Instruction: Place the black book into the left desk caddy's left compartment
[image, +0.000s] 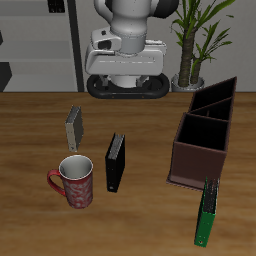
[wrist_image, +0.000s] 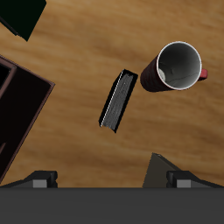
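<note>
The black book (image: 116, 162) stands upright on the table between the mug and the caddy. In the wrist view the black book (wrist_image: 116, 101) shows from above, well below the gripper. The left desk caddy (image: 216, 96) is the reddish-brown open box with dark compartments, at the right in the exterior view. My gripper (wrist_image: 109, 180) is high above the table, with its fingers (wrist_image: 39, 178) far apart and nothing between them. The gripper shows in the exterior view.
A red-and-white mug (image: 75, 181) stands beside the black book, nearer the front edge; it also shows in the wrist view (wrist_image: 179, 68). A grey book (image: 74, 126) stands farther back. A green book (image: 207, 212) is before the caddy.
</note>
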